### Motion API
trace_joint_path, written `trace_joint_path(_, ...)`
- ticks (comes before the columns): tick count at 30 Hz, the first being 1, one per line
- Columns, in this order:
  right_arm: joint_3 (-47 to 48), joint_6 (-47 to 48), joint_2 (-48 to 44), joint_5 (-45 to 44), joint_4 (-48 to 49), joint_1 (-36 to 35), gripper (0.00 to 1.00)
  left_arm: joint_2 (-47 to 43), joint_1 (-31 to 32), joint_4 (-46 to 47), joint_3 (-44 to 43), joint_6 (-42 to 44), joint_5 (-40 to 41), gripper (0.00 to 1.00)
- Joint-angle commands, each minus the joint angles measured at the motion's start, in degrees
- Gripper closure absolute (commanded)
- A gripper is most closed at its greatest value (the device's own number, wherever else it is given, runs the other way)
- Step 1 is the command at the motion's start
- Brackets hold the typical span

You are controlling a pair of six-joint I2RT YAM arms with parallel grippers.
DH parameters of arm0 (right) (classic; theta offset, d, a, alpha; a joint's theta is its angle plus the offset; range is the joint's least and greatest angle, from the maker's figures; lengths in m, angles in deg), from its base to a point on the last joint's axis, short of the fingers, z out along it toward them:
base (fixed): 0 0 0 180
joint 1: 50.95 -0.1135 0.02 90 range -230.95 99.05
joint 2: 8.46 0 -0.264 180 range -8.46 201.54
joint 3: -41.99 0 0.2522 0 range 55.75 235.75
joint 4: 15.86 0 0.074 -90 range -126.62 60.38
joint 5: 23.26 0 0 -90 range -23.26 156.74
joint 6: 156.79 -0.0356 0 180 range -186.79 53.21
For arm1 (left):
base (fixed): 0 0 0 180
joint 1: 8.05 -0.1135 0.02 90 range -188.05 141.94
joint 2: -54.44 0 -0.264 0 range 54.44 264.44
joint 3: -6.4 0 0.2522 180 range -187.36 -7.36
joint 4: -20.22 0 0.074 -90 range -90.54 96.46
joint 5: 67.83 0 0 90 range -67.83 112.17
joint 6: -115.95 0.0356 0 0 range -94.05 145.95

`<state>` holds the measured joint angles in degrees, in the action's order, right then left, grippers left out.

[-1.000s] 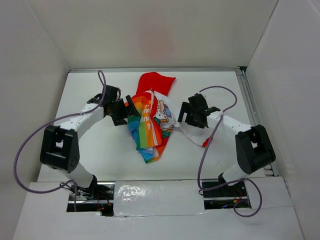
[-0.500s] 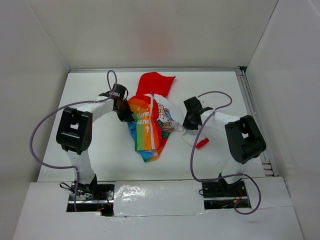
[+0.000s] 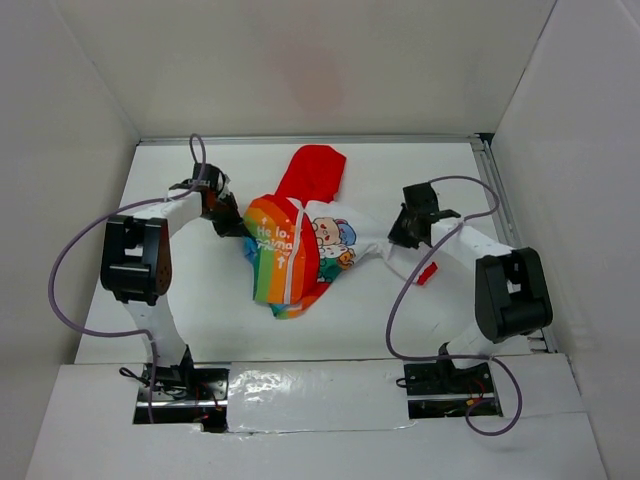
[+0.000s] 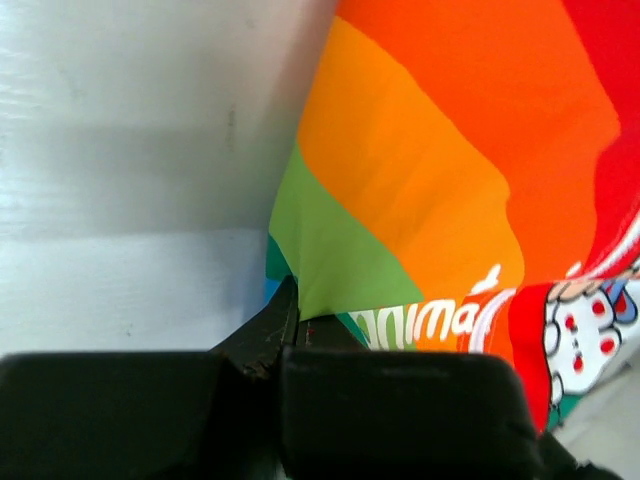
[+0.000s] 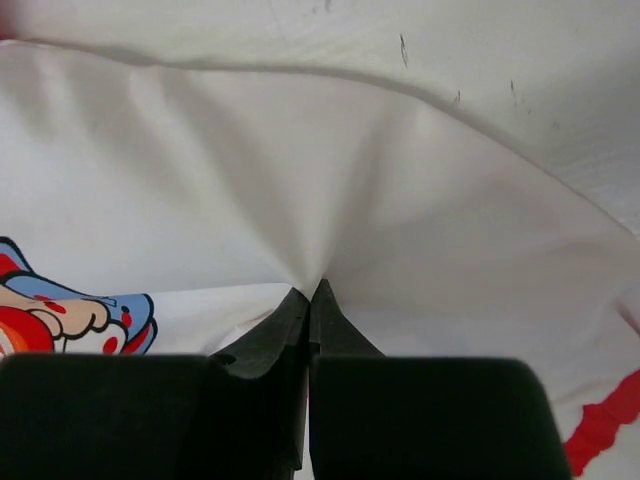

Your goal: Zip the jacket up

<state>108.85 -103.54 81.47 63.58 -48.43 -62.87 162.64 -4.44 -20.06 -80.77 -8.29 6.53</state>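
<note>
My left end effector [image 3: 232, 220] pinches jacket [image 3: 300, 262] rainbow edge, right end effector [image 3: 395, 238] pinches white lining [image 5: 330, 190]; zipper [image 3: 291, 255] runs near-far between, nearer left.

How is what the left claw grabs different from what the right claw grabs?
The left gripper pinches rainbow-striped cloth; the right gripper pinches plain white cloth. The left holds the jacket's left edge, the right its right edge. Both are shut on the jacket.

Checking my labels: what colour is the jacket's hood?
Red; the hood shows best in the top external view.
</note>
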Motion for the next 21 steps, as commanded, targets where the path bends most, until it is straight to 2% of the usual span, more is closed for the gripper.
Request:
trace_joint_path(1,2.9,5.8,-3.8,-6.7,-3.6,2.7,0.97,-2.6,-3.4,1.9,-3.4,7.8,-3.2,1.0)
trace_joint_path(2,3.3,8.1,-4.9,-5.1,-3.0,2.3,0.88,-2.6,-3.4,1.2,-4.2,8.4,-6.1,0.95)
trace_joint_path(3,3.5,8.9,-5.7,-3.7,-2.2,2.1,0.65,-2.8,-3.4,0.3,-4.8,8.7,-7.6,0.77)
trace_joint_path(4,3.8,10.0,-6.8,-0.8,-1.8,1.8,0.57,-3.7,-3.4,0.0,-5.3,9.6,-9.0,0.63)
trace_joint_path(5,3.7,10.2,-9.1,0.3,-1.5,1.3,0.47,-4.6,-3.4,-0.2,-5.3,9.5,-10.5,0.34)
trace_joint_path(6,3.7,10.2,-10.6,1.0,-0.8,0.9,0.31,-5.5,-3.4,-0.4,-5.0,9.5,-10.8,0.26)
trace_joint_path(7,3.2,10.3,-13.7,2.4,-0.4,0.8,0.22,-8.1,-3.4,-1.2,-4.7,9.1,-10.9,0.16)
trace_joint_path(8,3.1,10.0,-15.5,2.5,0.1,0.2,0.09,-9.5,-3.4,-1.4,-4.5,8.9,-10.5,0.01)
trace_joint_path(9,2.9,9.8,-17.1,2.6,0.3,0.1,0.07,-10.9,-3.4,-1.9,-4.1,8.8,-10.2,0.01)
trace_joint_path(10,2.4,9.4,-20.6,2.8,0.3,-0.1,0.0,-14.0,-3.4,-3.3,-4.1,8.0,-9.6,0.01)
trace_joint_path(13,1.8,7.4,-27.5,1.2,-0.5,-0.4,0.0,-21.3,-3.0,-6.0,-3.4,4.9,-6.1,0.01)
trace_joint_path(17,1.0,5.4,-34.9,-2.3,-3.2,-0.5,0.0,-31.4,-1.7,-6.5,-0.7,2.2,-7.1,0.01)
trace_joint_path(21,1.2,3.7,-41.8,-4.7,-7.0,-0.5,0.0,-42.2,0.9,-7.2,1.7,-0.3,-4.3,0.01)
